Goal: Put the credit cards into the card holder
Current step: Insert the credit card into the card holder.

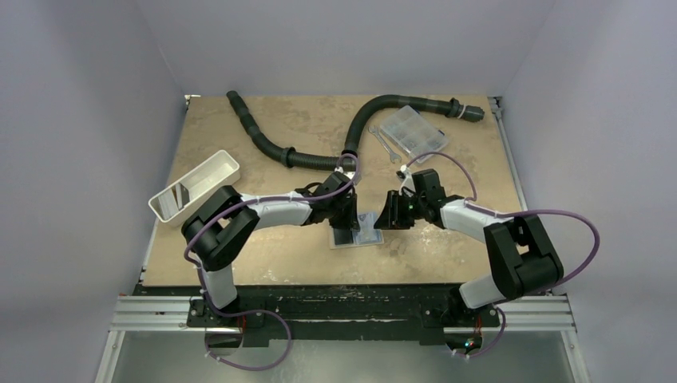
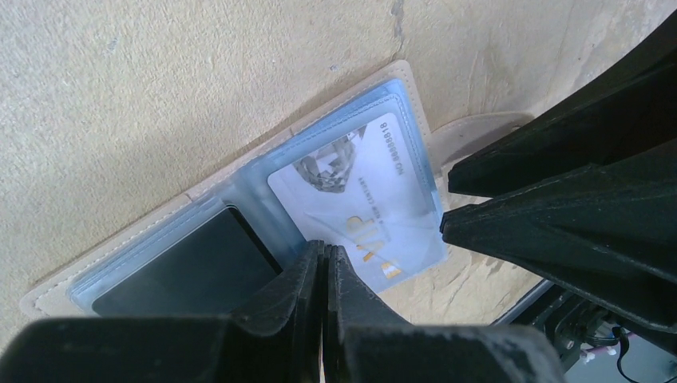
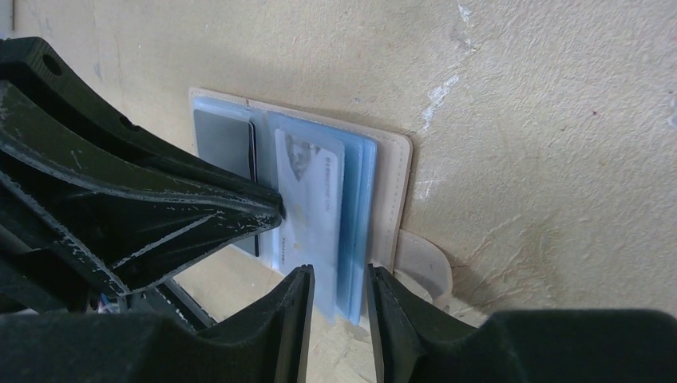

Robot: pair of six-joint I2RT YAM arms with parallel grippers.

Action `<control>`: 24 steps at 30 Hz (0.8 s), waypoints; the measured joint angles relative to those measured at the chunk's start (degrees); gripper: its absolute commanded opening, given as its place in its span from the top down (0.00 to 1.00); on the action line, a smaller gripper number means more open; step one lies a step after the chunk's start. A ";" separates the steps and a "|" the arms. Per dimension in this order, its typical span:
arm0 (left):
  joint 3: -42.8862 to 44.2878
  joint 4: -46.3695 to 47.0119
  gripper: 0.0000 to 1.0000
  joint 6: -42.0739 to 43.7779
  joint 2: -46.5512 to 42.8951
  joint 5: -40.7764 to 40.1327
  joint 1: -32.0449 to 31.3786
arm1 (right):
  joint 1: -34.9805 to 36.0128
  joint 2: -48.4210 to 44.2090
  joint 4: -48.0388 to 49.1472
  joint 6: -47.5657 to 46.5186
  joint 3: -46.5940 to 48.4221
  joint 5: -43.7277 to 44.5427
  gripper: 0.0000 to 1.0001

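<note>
On the left, the risk is sitting where the left jaws are pressing. They are shut tight, tip against tip, with nothing visible between them, and they are bearing down near the fold of the wallet [image 2: 36, 299], which is lying open on the tabletop [image 2: 160, 96]. If those tips are sliding rather than pinning, they are likely dragging the whole wallet across the surface. The dark card [image 2: 192, 271] is sitting in the left pocket and looks safe. The pale card [image 2: 359, 199] in the right half appears to be poking out past the wallet's near edge, so I am judging it only partly seated. A sideways nudge from either arm is liable to be skewing it or working it back out.

On the right, the right jaws are standing apart with a gap between them. They are straddling the near edges of the blue plastic sleeves [image 3: 359, 199], just beside the snap tab [image 3: 423, 259]. Whether they are touching the sleeves I cannot tell. If they are closing on several sleeves at once, the card is going into the wrong layer or the cover is lifting. The two sets of jaws are also working very near each other, so a bump is possible.

The left arm [image 1: 271, 209] is reaching rightwards, low and extended, wrist tipping down onto the wallet. The right arm [image 1: 471, 217] is reaching leftwards to meet it, likewise bending down at the wrist.
</note>
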 measured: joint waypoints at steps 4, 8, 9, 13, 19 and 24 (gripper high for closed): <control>-1.03 1.42 1.00 -0.02 0.07 -0.07 0.00 | 0.02 1.38 0.52 0.37 0.00 -1.03 0.61; -2.10 3.34 1.00 -0.17 0.02 0.02 0.04 | 0.00 1.64 1.09 0.44 0.00 -1.77 0.59; -2.32 3.72 1.00 -0.22 0.00 0.07 0.07 | 0.00 1.64 1.31 0.46 0.00 -1.97 0.59; -2.99 5.20 1.00 -0.48 -0.04 0.11 0.07 | 0.02 1.64 1.77 0.59 0.00 -2.84 0.58; -4.31 7.15 1.00 -0.55 -0.50 0.15 0.11 | 0.02 1.64 2.01 0.61 0.00 -2.93 0.58; -4.81 7.87 1.00 -0.61 -0.68 0.13 0.11 | 0.02 1.88 2.16 0.61 0.00 -3.04 0.58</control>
